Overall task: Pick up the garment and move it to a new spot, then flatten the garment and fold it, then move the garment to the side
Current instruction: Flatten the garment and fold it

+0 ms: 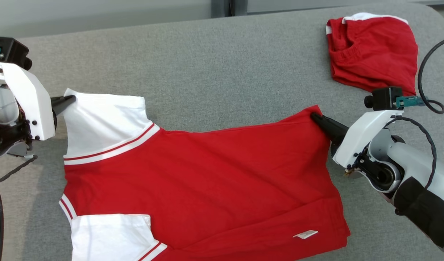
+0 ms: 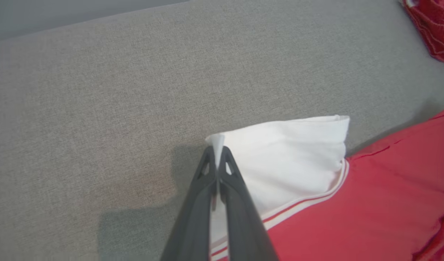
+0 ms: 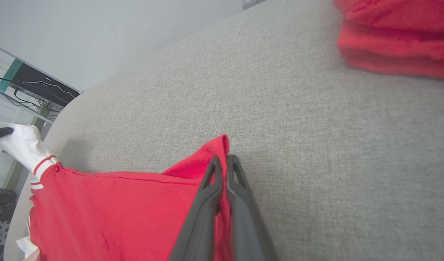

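I'm pinching the shirt (image 1: 207,181) at its two far corners. The left gripper (image 1: 70,99) is clamped on the white sleeve (image 1: 102,119), and the right gripper (image 1: 314,116) on the red hem corner (image 1: 307,113). I'm pulling them apart with the shirt's far edge held up off the grey table.

in the upper right of my head view i see a crumpled red cloth (image 1: 374,54) with white trim, lying on the grey fabric surface (image 1: 222,54).
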